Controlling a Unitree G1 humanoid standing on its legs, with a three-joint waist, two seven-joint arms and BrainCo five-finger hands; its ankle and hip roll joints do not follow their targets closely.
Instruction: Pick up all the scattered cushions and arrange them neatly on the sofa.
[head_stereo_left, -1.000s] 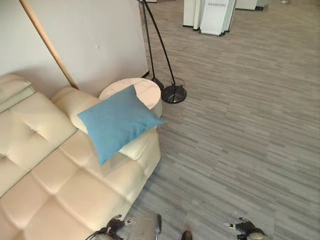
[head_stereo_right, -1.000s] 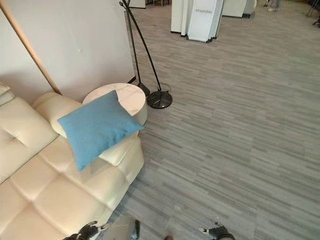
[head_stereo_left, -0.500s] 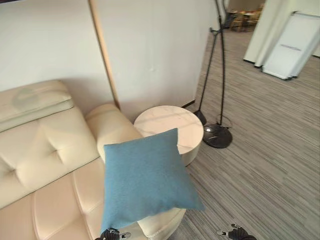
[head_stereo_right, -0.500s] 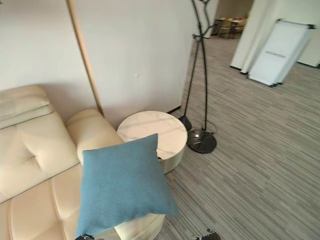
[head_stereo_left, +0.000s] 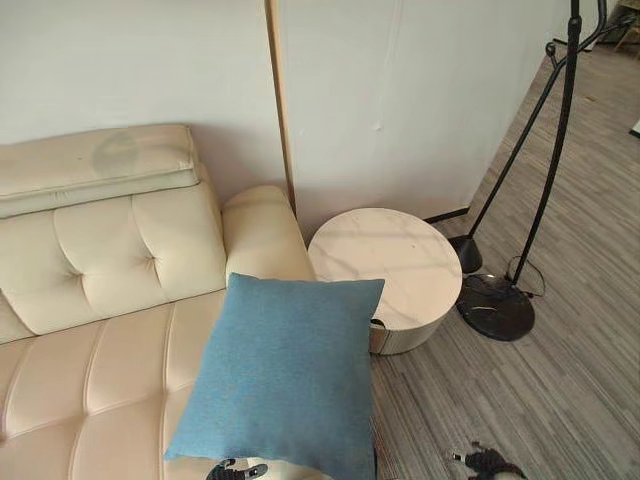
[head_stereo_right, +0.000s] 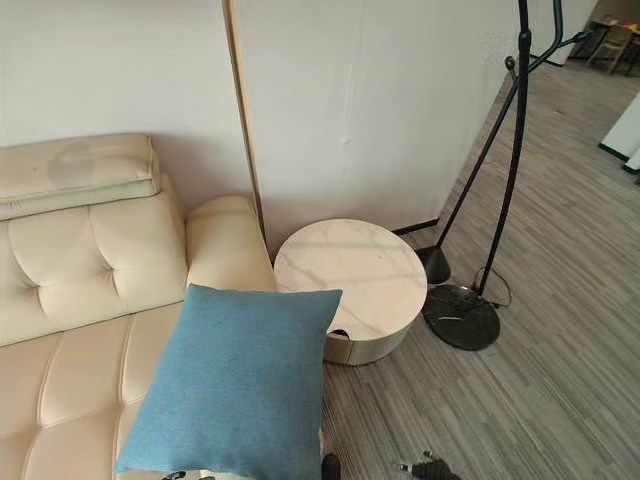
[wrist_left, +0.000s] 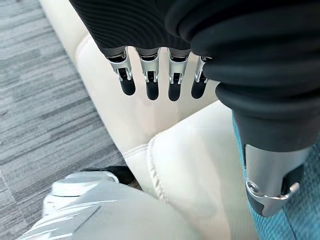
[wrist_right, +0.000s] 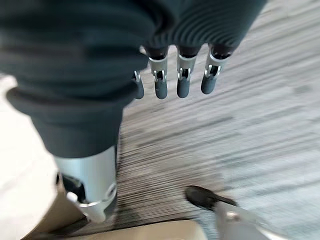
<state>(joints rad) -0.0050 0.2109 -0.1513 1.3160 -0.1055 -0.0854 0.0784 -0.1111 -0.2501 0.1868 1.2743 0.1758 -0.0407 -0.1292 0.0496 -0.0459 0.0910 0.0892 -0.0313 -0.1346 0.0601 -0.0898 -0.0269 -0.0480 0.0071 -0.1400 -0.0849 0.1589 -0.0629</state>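
Overhanging the sofa (head_stereo_left: 110, 290) edge, cushion (head_stereo_left: 285, 375) rests.

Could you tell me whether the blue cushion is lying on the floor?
No, the blue cushion rests on the cream sofa, leaning at its armrest end.

No text, label, number or sign can be read on anything here. The square blue fabric cushion (head_stereo_left: 283, 375) and the cream tufted leather sofa (head_stereo_left: 110, 290) are plain, and the round white marble tabletop (head_stereo_left: 385, 262) shows veining but no lettering. The black metal floor lamp (head_stereo_left: 500, 300) and the pale wall (head_stereo_left: 420, 90) bear no markings either.
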